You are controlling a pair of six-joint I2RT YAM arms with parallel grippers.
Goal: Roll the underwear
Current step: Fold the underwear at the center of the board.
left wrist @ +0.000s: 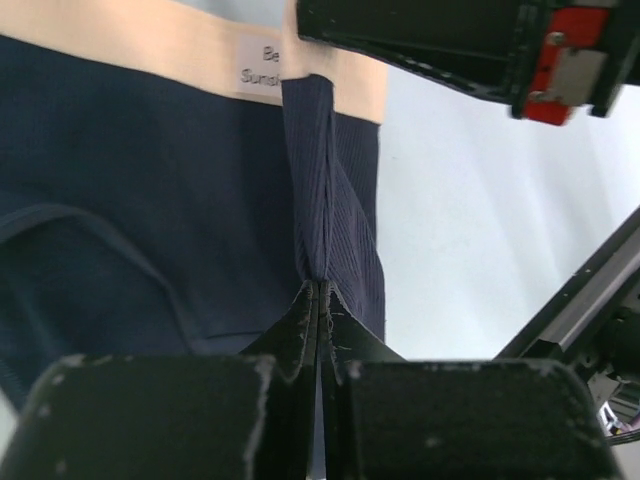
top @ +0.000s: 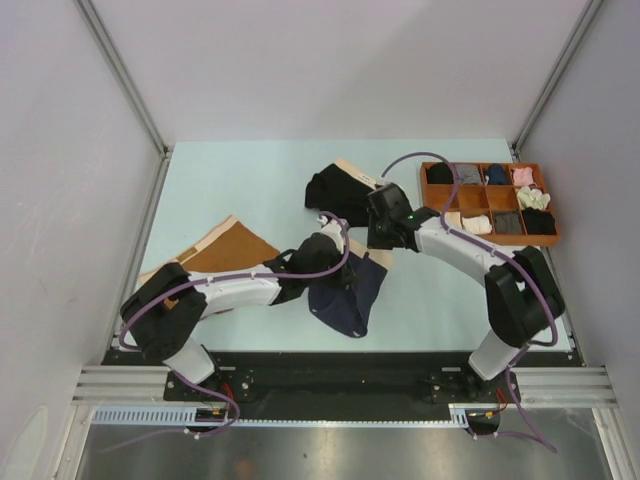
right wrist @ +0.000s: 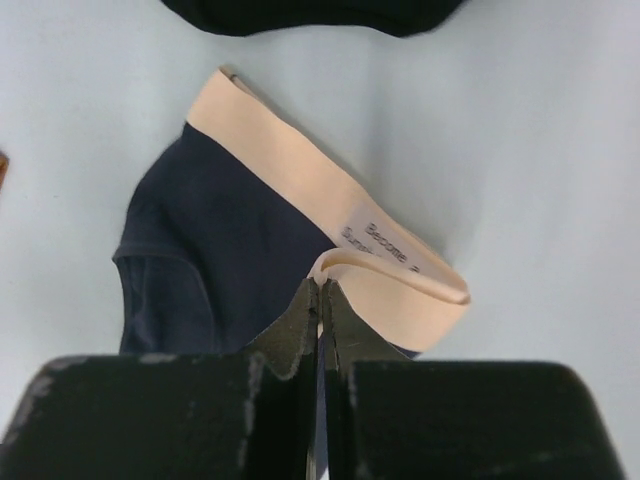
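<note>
Heads up: both pincers are clamped on the navy briefs (top: 345,295), which lie on the tabletop (top: 230,190) near its front edge, between the two arms. The left pincer (left wrist: 320,292) is shut on a thin raised ridge of navy fabric just below the waistband (right wrist: 300,180); the right pincer (right wrist: 320,292) is shut on the waistband's curled-over end. Main risk is slip: both bites look shallow, so a pull could pop the cloth free, more likely at the left, where only a narrow pleat is held. Second risk: the pincers sit close together, so turning either one may knock it into the other. Third: uneven tension between the two would skew the roll or drag the whole piece toward the black briefs (top: 335,195) just beyond. The rust-brown briefs (top: 235,250) lie under the left arm, out of the way. Orientation: waistband on the far side, crotch end pointing at the near edge. I judge the long axis runs roughly far-to-near, slightly tilted.
</note>
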